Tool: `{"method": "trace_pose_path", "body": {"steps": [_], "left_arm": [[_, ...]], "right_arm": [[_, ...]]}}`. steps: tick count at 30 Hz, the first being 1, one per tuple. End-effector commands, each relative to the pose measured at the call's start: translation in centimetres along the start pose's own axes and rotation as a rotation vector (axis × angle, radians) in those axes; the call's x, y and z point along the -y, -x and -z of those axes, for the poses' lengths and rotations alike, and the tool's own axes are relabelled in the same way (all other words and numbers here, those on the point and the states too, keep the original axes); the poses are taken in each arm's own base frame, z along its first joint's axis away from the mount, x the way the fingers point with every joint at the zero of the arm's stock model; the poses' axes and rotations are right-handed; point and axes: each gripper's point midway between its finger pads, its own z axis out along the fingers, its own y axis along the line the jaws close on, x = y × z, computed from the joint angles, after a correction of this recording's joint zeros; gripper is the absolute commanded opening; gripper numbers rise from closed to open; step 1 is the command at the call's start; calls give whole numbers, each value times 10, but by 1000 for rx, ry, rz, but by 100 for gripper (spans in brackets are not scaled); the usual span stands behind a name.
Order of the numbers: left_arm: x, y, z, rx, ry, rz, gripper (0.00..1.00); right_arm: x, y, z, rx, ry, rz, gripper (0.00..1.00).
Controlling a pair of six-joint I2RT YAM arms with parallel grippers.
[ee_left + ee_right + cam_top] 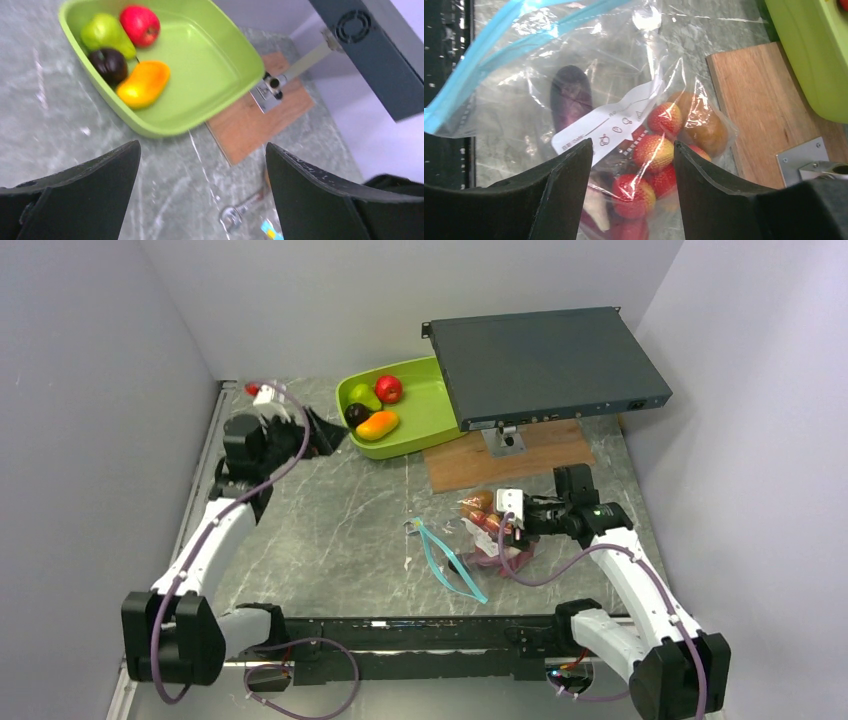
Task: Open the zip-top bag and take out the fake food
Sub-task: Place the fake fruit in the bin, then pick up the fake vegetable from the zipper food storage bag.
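Observation:
The clear zip-top bag (470, 558) lies on the table at centre right, its blue zip strip (447, 562) spread in an open loop. Inside it in the right wrist view are a purple eggplant (570, 97), several red-and-yellow lychees and an orange-brown piece (706, 129). My right gripper (505, 525) is open, its fingers either side of the lychees over the bag (633, 145). My left gripper (325, 435) is open and empty beside the tray (202, 165). A pear (106, 34), apple (140, 25), plum (110, 65) and mango (143, 84) lie in the tray.
The lime-green tray (425, 420) stands at the back, partly under a dark flat device (545, 365) on a stand over a wooden board (540, 450). A wrench (235, 215) lies on the table by the bag's mouth. Grey walls close in left and right.

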Motion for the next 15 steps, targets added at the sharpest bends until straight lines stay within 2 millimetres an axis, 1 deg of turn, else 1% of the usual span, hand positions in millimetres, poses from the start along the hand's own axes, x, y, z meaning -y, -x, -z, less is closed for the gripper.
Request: {"method": "trace_pose_path", "body": {"steps": [1,4,7,8,12,15], "left_arm": [[30,-28,29,4,-173,103,100],[38,-42,50,-12,-183,81,100],[50,-57,67,-23,-197,2,100],[57,-62,72,-23,-212,-28,100],[91,-96,85,-34,-328,-123,100],[105,-122,92,-39,-397,-222,100]], "right_arm": [[-18,26,10,89,63,15,65],[-25,28,15,104,70,11,68],[-26,24,17,100,60,0,70],[-26,23,18,99,57,-3,71],[-28,18,19,102,62,-8,75],[-33,14,19,107,81,3,77]]}}
